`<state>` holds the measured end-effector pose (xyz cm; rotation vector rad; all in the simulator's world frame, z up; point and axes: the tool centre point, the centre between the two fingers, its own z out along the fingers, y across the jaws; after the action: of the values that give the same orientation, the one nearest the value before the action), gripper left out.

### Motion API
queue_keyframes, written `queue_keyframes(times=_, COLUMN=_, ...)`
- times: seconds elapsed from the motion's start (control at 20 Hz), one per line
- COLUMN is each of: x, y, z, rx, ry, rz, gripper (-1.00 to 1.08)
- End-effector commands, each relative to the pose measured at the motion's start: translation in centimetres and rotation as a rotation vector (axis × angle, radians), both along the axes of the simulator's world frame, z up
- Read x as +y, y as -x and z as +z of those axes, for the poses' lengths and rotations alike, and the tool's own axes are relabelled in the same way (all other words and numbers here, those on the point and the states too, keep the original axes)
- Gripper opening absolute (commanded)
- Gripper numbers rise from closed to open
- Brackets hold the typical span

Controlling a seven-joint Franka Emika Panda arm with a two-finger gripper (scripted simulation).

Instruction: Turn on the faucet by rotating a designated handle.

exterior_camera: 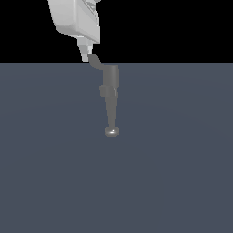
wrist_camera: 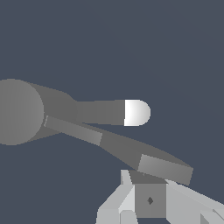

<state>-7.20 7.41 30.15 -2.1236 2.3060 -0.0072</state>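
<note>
The faucet [exterior_camera: 110,79] is a dull grey fixture standing on the dark floor. Its tapering spout runs toward the camera in the exterior view and ends in a shiny round disc [exterior_camera: 111,131]. The handle [exterior_camera: 94,60], a thin grey lever, sticks up and toward the exterior view's left from the body's top. My white gripper [exterior_camera: 86,55] comes down from above, its fingertips against the handle's tip. The wrist view shows the round faucet body [wrist_camera: 17,111], the handle [wrist_camera: 127,151] with its paddle tip just past my gripper [wrist_camera: 146,186]. The fingers look closed together, not around the handle.
The flat dark blue-grey floor [exterior_camera: 182,173] spreads all around the faucet. Nothing else stands on it. Black background lies beyond the floor's far edge.
</note>
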Motion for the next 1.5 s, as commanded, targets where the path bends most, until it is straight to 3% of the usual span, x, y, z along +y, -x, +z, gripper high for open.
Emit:
queue_keyframes(times=0.0, x=0.0, y=0.0, z=0.0, rx=0.001, ry=0.000, rz=-0.001, gripper=-1.00)
queue_keyframes(times=0.75, x=-9.6, y=0.9, z=-0.2, rx=0.008, ry=0.001, rz=-0.007, gripper=-1.00)
queue_keyframes(times=0.8, x=-9.6, y=0.9, z=-0.2, rx=0.008, ry=0.001, rz=-0.007, gripper=-1.00)
queue_keyframes(times=0.85, x=-7.3, y=0.6, z=-0.1, rx=0.002, ry=0.000, rz=0.027, gripper=-1.00)
queue_keyframes(times=1.45, x=-11.3, y=-2.2, z=-0.1, rx=0.005, ry=0.001, rz=0.011, gripper=-1.00)
